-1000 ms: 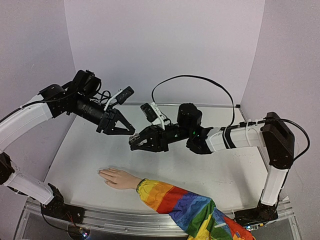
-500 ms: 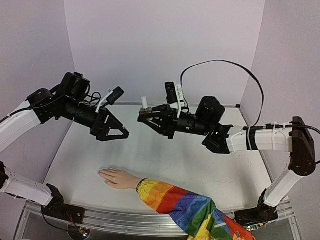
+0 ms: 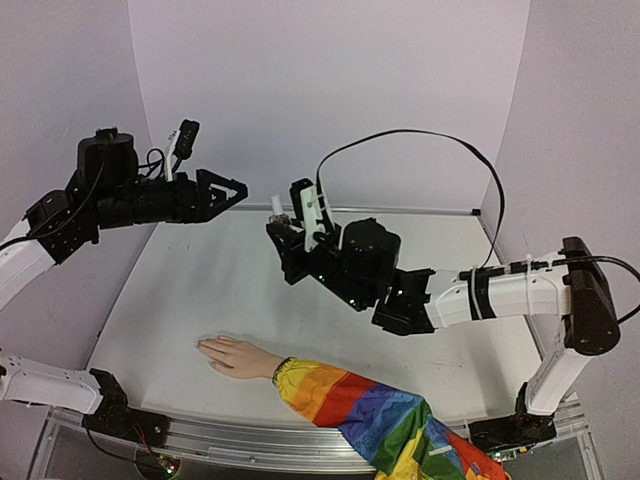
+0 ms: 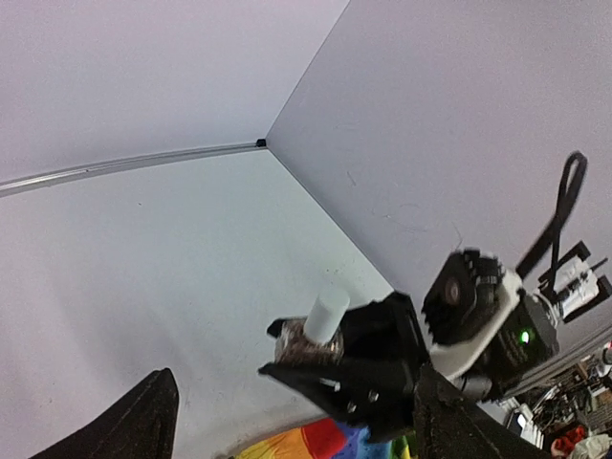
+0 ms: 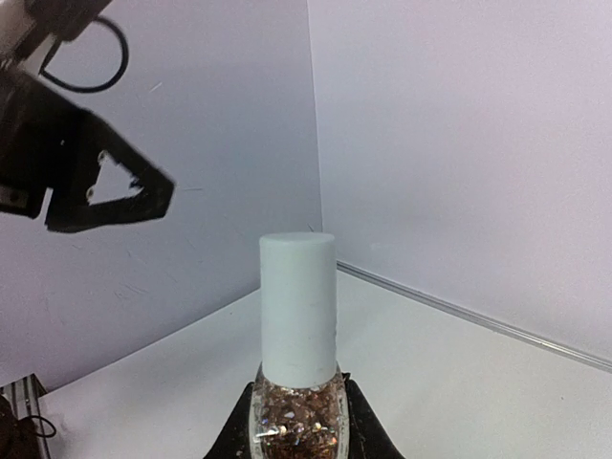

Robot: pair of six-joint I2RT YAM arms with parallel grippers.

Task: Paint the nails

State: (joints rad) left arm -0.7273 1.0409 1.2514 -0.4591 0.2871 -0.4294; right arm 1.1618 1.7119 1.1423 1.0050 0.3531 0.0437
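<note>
A pale mannequin hand [image 3: 236, 357] lies palm down near the table's front, its rainbow-striped sleeve [image 3: 370, 410] trailing right. The nails at its fingertips [image 3: 201, 346] are too small to make out. My right gripper [image 3: 283, 232] is shut on a small clear bottle of coppery glitter polish [image 5: 295, 413] with a pale cap [image 5: 297, 308], held upright above the table's middle. That bottle [image 4: 312, 339] also shows in the left wrist view. My left gripper [image 3: 226, 190] hangs open and empty, high at the left, apart from the bottle; its dark fingers [image 4: 143, 421] frame the left wrist view.
The white table [image 3: 200, 290] is walled by lilac panels at the back and sides. A black cable [image 3: 400, 140] loops above the right arm. The sleeve hangs over the front rail [image 3: 220, 430].
My left gripper opened and drew back up and to the left, away from the bottle. The right gripper kept hold of the bottle and turned it upright near the middle.
</note>
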